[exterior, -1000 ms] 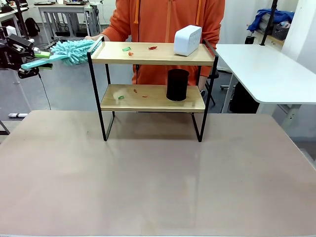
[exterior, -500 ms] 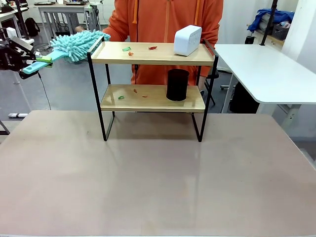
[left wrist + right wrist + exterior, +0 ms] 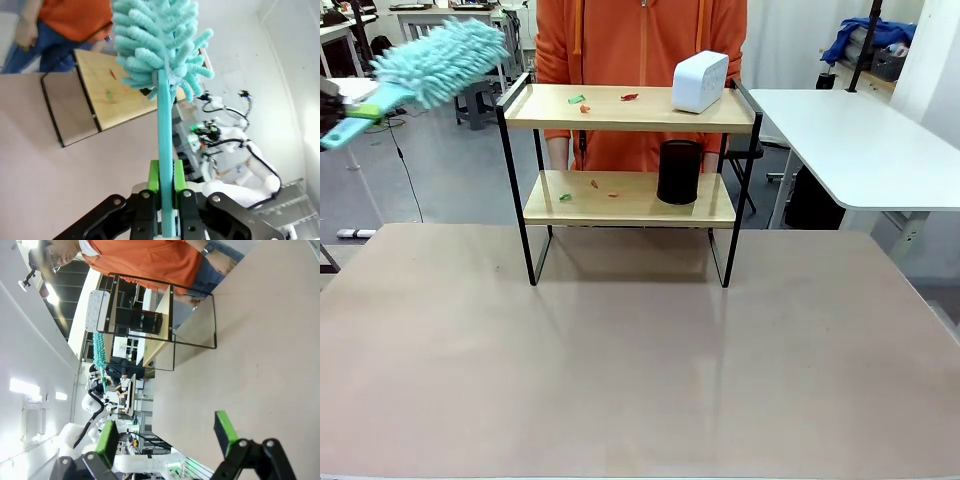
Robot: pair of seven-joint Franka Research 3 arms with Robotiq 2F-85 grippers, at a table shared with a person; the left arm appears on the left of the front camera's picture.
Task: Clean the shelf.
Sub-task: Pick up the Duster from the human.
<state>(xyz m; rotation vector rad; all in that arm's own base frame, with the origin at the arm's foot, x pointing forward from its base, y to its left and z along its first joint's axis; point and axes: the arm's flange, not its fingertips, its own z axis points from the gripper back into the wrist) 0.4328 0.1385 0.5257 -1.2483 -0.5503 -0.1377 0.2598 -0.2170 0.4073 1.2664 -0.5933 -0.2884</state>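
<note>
My left gripper (image 3: 166,172) clamps the handle of a teal microfibre duster (image 3: 159,45), its fluffy head ahead of my fingers, the shelf (image 3: 131,97) beyond, while my right gripper (image 3: 166,432) hangs spread and empty.

Shelf (image 3: 640,124) (two-tier) on brown table (image 3: 640,380)

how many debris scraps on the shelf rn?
6: three scraps on the top board, three on the lower board; the white box or black cup may hide more.
</note>
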